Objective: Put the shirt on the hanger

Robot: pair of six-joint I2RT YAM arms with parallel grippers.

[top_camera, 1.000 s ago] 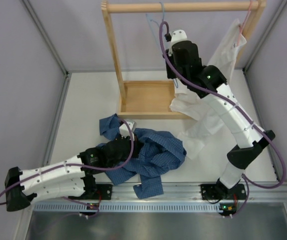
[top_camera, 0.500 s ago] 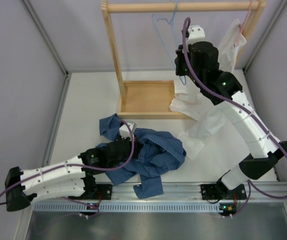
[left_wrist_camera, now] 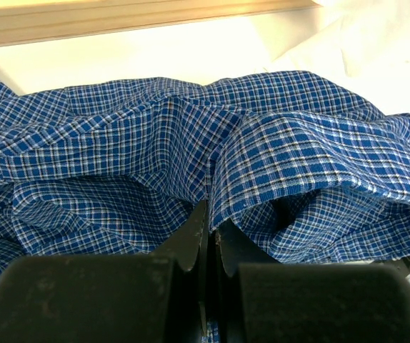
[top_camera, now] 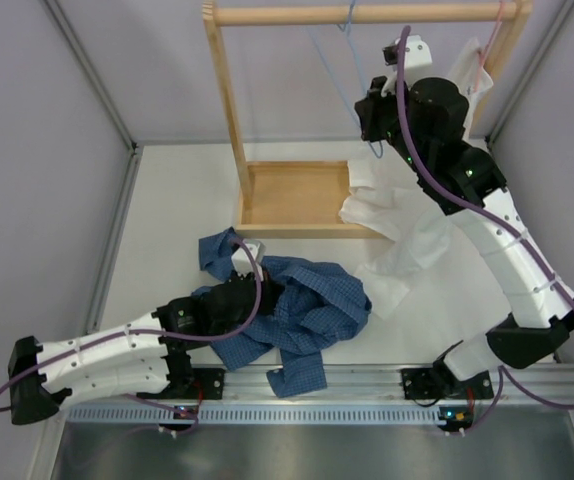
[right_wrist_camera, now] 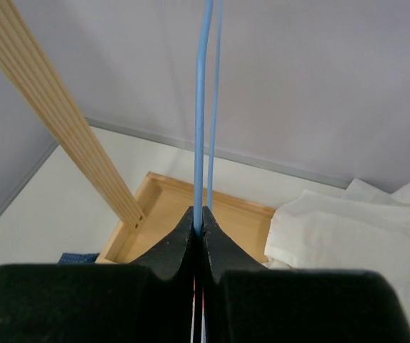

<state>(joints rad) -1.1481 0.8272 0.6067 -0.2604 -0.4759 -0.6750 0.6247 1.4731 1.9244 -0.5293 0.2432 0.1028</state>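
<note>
The blue checked shirt (top_camera: 302,315) lies crumpled on the white table near the front. My left gripper (top_camera: 250,290) is shut on a fold of the shirt (left_wrist_camera: 212,164), which fills the left wrist view. The light blue wire hanger (top_camera: 347,60) hangs from the wooden rail. My right gripper (top_camera: 369,125) is shut on the hanger's wire (right_wrist_camera: 202,107), which runs straight up between the closed fingers (right_wrist_camera: 180,246) in the right wrist view.
A wooden rack (top_camera: 229,110) with a tray base (top_camera: 297,195) stands at the back. A plain white shirt (top_camera: 417,235) on a pink hanger (top_camera: 487,60) drapes down the rack's right post onto the table. Grey walls enclose the table.
My right arm has swung right and up along the rail, pulling the blue hanger with it. My left arm and the shirt have barely moved.
</note>
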